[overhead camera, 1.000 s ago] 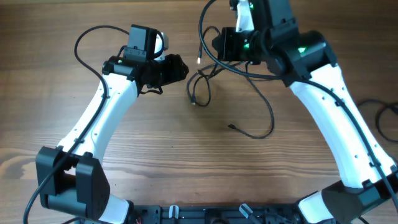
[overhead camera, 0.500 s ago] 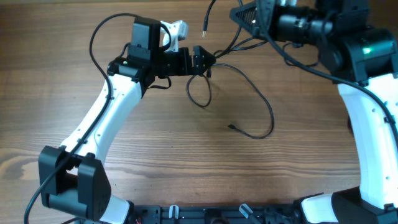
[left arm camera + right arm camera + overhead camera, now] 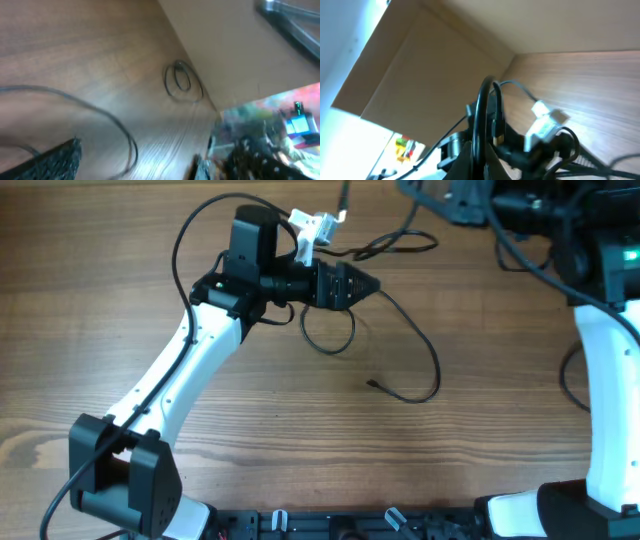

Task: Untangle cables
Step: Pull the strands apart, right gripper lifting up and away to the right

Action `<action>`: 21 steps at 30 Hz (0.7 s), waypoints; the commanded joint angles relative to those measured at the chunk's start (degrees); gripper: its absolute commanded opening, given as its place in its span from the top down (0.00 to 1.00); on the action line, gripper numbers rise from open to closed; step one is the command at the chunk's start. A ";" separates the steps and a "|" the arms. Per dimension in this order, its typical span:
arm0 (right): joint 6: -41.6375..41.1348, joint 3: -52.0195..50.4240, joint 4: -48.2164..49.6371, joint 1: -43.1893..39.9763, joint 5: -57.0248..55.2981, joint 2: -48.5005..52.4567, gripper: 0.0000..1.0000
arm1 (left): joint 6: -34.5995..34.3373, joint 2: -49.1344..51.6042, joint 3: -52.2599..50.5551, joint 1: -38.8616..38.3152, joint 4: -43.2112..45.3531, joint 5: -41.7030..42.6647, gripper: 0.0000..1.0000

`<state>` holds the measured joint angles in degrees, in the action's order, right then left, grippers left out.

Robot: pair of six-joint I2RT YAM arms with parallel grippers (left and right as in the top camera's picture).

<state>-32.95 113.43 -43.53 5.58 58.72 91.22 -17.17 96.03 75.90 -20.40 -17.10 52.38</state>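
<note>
- The thin black flexible cables [image 3: 437, 370] lie on the brown wooden counter [image 3: 250, 420], towards its far middle.
- One long cord sweeps in a wide curve to the right. It ends in a small plug [image 3: 372, 384] that lies by itself on bare wood.
- A small loop of cord [image 3: 328, 351] lies just below the left tool [image 3: 372, 281].
- Another strand runs up and to the right, towards the right tool [image 3: 430, 195]. A light-tipped plug [image 3: 343, 218] hangs near the top edge.
- The left tool points to the right over the tangle. Its fingers are apart. The left wrist view is blurred and shows two dark textured fingers [image 3: 55, 162].
- That view also shows a small separate coil of black cord [image 3: 182, 87], close to the foot of a tan board wall [image 3: 240, 55].
- The right tool is mostly cut off at the top edge, and it is shut. In its wrist view a black cord loop [image 3: 482, 115] rises close to the lens.
</note>
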 commanded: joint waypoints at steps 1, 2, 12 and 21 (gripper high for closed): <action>2.05 1.42 -2.62 -1.97 1.16 -1.07 0.96 | 15.93 0.42 -0.26 3.82 -10.97 6.10 0.00; 2.95 1.42 -3.61 -1.95 1.14 -1.07 0.96 | 18.29 0.42 -0.28 5.33 -14.56 6.08 0.01; 2.99 1.42 -6.88 -1.90 4.11 -1.01 0.96 | 20.96 0.52 -0.28 2.97 -2.03 1.77 0.00; 4.09 1.42 -6.86 -1.90 8.48 -1.01 0.96 | 21.44 6.82 -0.28 -2.89 8.44 -20.52 0.13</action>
<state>-30.11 113.49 -50.59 3.60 64.79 91.20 2.98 100.14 75.70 -22.26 -10.13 35.18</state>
